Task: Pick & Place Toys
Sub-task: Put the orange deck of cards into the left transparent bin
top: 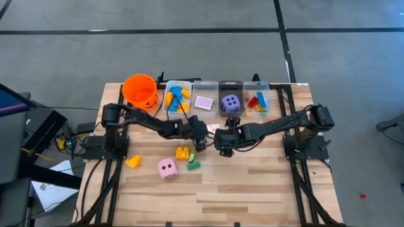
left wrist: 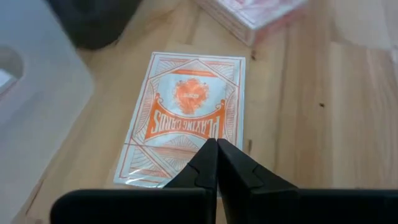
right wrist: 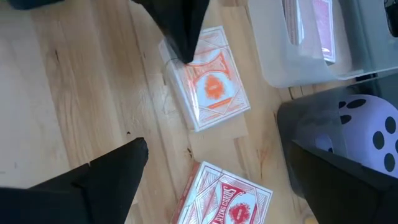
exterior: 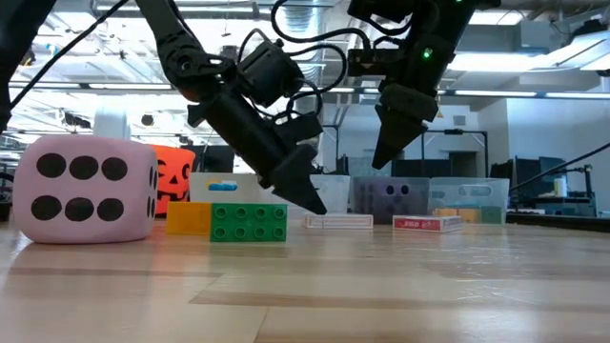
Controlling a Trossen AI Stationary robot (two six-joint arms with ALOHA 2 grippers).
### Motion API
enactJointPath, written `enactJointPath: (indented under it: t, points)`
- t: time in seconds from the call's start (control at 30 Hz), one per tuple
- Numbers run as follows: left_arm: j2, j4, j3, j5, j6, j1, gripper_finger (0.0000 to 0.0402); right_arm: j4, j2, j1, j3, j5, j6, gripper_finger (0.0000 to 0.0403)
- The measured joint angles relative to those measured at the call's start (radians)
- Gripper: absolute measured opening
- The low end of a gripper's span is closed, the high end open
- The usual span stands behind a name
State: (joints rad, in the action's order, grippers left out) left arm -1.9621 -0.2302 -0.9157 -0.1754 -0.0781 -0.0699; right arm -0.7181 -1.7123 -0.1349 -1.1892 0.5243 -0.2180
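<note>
dice 2 (top: 167, 168) | card packs 3 (right wrist: 210, 87) | bins 4 (top: 205, 84) | bucket 1 (top: 139, 89)

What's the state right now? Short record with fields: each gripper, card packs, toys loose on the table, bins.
left gripper: fingers shut, tips at the edge of the flat card pack
right gripper: fingers open, above the table, holding nothing
second card pack: on the table beside the first
loose toys: pink die, green block, orange block, yellow block
bins: hold blocks, cards, purple die
</note>
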Motion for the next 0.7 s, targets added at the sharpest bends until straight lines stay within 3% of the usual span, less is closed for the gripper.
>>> enactJointPath:
  t: [0.2,0.37,0.7]
  points:
    - [0.005,0.024,0.002,0.003,0.055,0.019,0.0001,0.0,0.0,-0.001,0.0,0.0,0.009,0.0384]
    - [0.054,0.138,0.009,0.025,0.055,0.021,0.0,0.025,0.0,-0.001,0.001,0.002,0.036,0.0384]
    - [0.314,0.212,0.196,0.027,0.01,0.048,0.0,0.173,0.0,-0.049,0.001,0.062,0.174,0.0384]
